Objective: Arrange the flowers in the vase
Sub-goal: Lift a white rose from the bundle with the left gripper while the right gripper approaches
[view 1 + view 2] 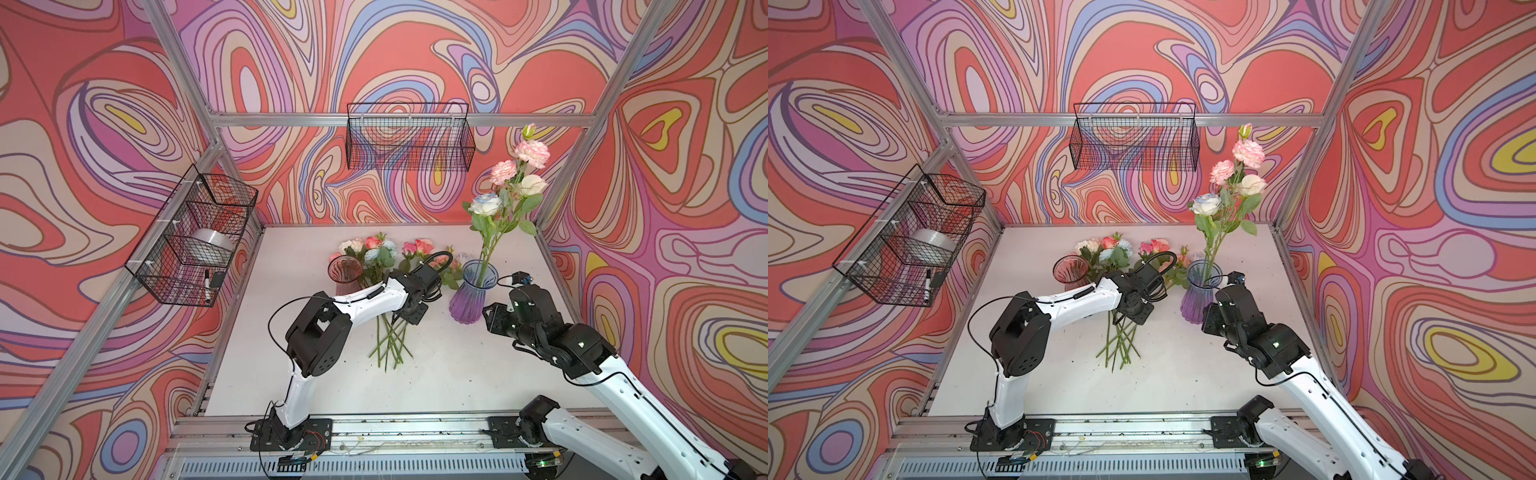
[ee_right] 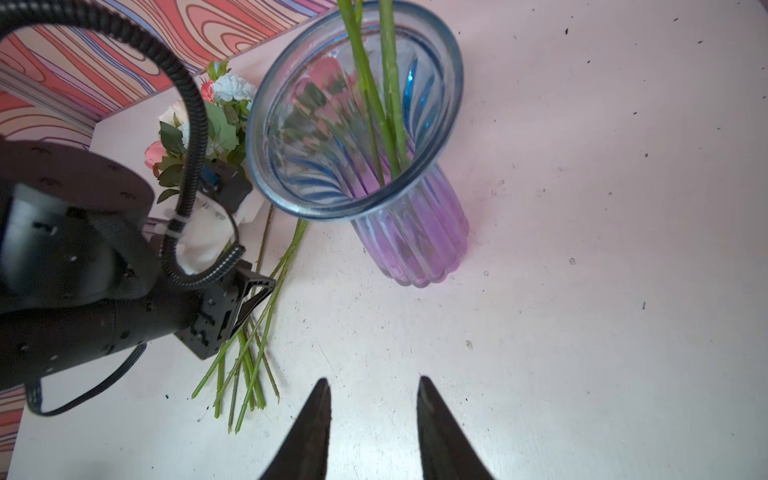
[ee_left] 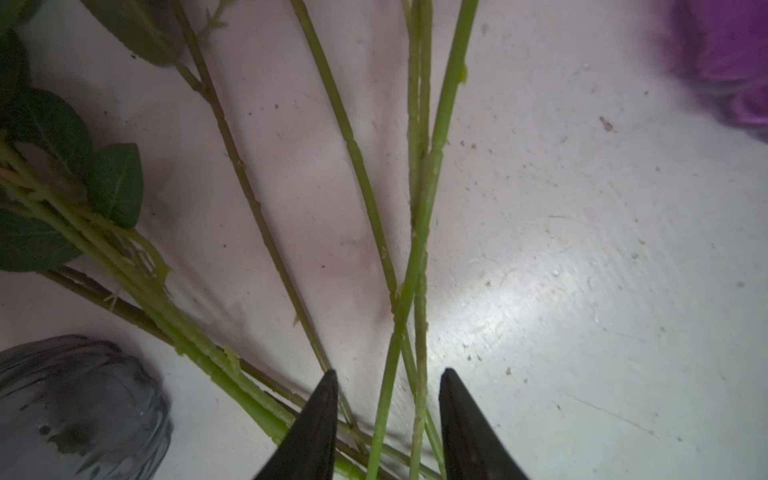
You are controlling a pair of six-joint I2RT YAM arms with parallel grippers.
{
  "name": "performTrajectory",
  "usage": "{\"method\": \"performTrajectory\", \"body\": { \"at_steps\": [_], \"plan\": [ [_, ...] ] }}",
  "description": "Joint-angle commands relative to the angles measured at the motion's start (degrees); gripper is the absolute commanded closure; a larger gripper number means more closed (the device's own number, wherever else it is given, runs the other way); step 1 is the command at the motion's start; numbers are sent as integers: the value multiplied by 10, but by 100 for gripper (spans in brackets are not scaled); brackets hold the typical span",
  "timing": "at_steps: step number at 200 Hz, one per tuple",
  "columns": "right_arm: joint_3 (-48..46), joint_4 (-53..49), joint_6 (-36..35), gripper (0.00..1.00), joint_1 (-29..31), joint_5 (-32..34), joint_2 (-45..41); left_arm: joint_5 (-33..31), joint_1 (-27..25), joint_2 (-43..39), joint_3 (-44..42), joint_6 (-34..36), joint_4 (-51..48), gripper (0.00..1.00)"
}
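The right gripper [image 2: 372, 380] sits parted and empty just short of the blue-rimmed, purple ribbed glass vase [image 2: 415, 249], which holds a few tall flowers [image 1: 530, 151]. The left gripper [image 3: 388, 374] hangs parted astride the crossed green stems [image 3: 419, 216] of the loose pink, white and pale-blue artificial flowers [image 1: 376, 251] on the white tabletop [image 2: 582, 332], with nothing pinched yet. Risk: it clamps several stems at once and drags the bundle, or the lift sweeps into the vase and tips it. Only the left wrist view shows multiple stems between the jaws; only the top views show the tall blooms above the vase.
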Motion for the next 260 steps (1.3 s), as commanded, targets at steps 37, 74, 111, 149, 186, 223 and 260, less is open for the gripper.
{"method": "performTrajectory", "body": {
  "at_steps": [37, 74, 111, 149, 186, 223, 260],
  "plan": [
    [5, -16, -13, 64, -3, -20, -31, -41, 4, 44, 31, 12, -35, 68],
    [17, -27, -19, 64, -3, -27, -34, 1, 19, 50, 26, 6, -27, 81],
    [33, -49, -26, 65, -3, -19, -40, 57, 24, 45, 19, 11, -32, 94],
    [51, -64, -30, 64, -3, -8, -52, 78, 25, -4, 22, -12, -46, 100],
    [58, -44, -29, 64, -3, -29, -53, 89, 25, -100, 19, -39, -39, 100],
    [37, 10, -24, 64, -3, -67, -49, 117, 24, -191, -41, -89, 26, 100],
    [65, 39, -24, 63, -3, -132, -23, 114, 13, -297, -154, -145, 136, 100]
  ]
}}
